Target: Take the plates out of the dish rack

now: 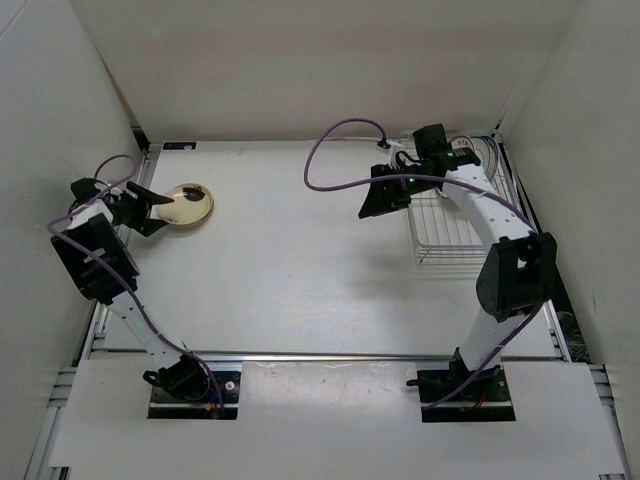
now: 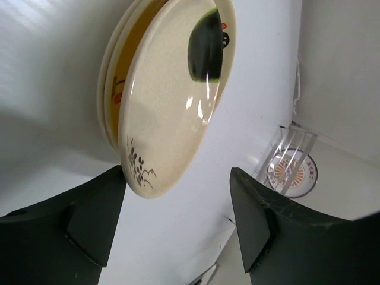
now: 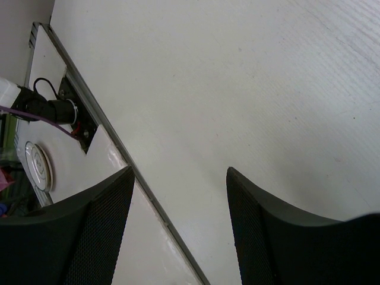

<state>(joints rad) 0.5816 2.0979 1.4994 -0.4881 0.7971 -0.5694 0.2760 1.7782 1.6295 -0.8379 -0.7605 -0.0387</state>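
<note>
1. Top view. Bolted at the bottom edge, the arm bases (image 1: 186, 384) are closest to the camera. At the left of the frame the left gripper (image 1: 160, 207) sits right at the rim of the cream-yellow plate (image 1: 192, 204), which lies flat on the bench (image 1: 300, 270). At the upper right the right gripper (image 1: 383, 200) hangs beside the dish rack (image 1: 445, 240). The arm covers much of the rack, and the plates (image 1: 468, 150) at its far end show only as slivers, so their number is unclear.

2. Left wrist view. Both dark fingers (image 2: 89, 219) stand spread and pinch nothing. The cream-yellow plate's rim sits in the gap, close against one finger; I cannot tell whether it touches. Under it lies a second plate (image 2: 114, 89) with orange-red marks, mostly hidden. Far off at the lower right, a patterned plate (image 2: 292, 172) stands in the rack's wires. This looks like the release step. I judge the gripper should back straight off, jaws wide, so neither finger nudges the stack.

3. Right wrist view. The right gripper's fingers (image 3: 95, 237) are spread with only white surface between them, holding nothing. The rack is outside this frame. At the left edge a purple cable (image 3: 18, 110) is cut off and a round white disc (image 3: 38, 166) shows whole, and I cannot say what the disc is. This arm would probably need to turn toward the rack before taking another plate.
</note>
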